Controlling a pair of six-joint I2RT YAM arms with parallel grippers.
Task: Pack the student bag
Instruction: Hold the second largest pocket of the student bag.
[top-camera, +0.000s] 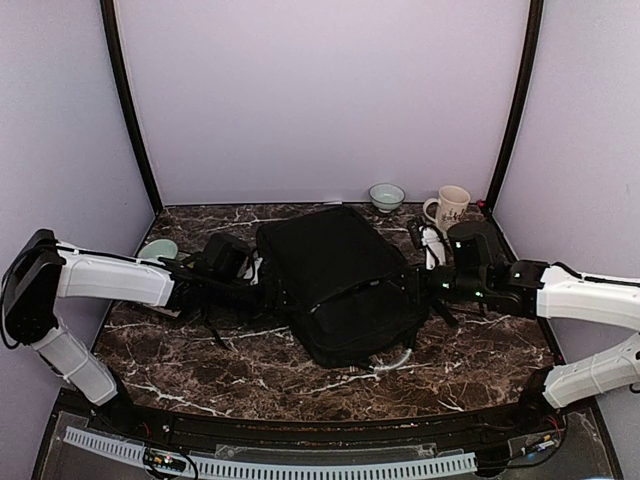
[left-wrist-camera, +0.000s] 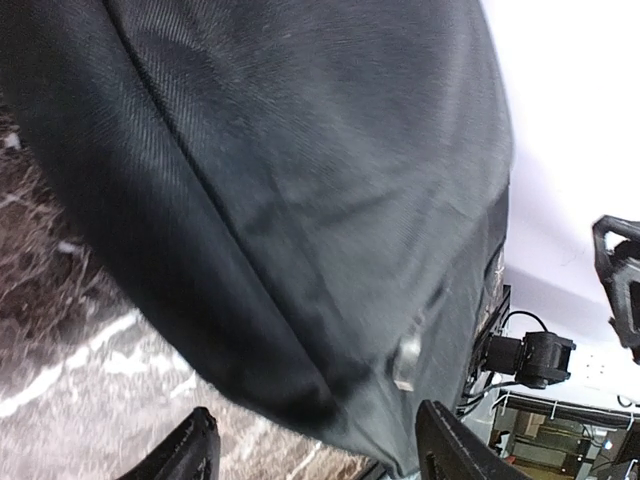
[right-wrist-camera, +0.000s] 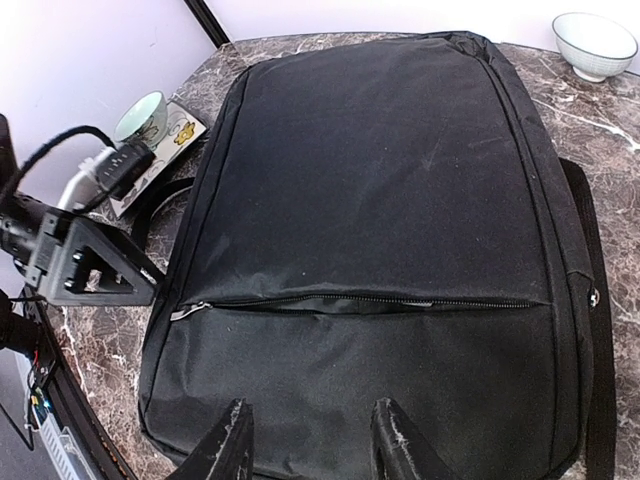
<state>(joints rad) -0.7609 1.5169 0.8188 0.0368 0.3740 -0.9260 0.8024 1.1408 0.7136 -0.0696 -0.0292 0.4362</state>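
Note:
The student bag (top-camera: 340, 280) is a big black backpack that lies flat in the middle of the table, its silvery loop handle (top-camera: 396, 362) at the near end. In the right wrist view the bag (right-wrist-camera: 380, 200) fills the frame, and the front pocket's zipper (right-wrist-camera: 370, 300) gapes slightly. My right gripper (right-wrist-camera: 312, 445) stands open over the panel below that zipper, at the bag's right edge (top-camera: 425, 282). My left gripper (left-wrist-camera: 320, 450) is open at the bag's left side, and the dark fabric (left-wrist-camera: 280, 180) with a metal zipper pull (left-wrist-camera: 408, 360) lies just beyond its fingers.
A green bowl (top-camera: 157, 248) sits on a printed card at the left, beside my left arm. At the back stand a white bowl (top-camera: 386, 195) and a mug (top-camera: 450, 207). The small white object (top-camera: 432, 245) right of the bag is part of my right gripper. Purple walls close in three sides.

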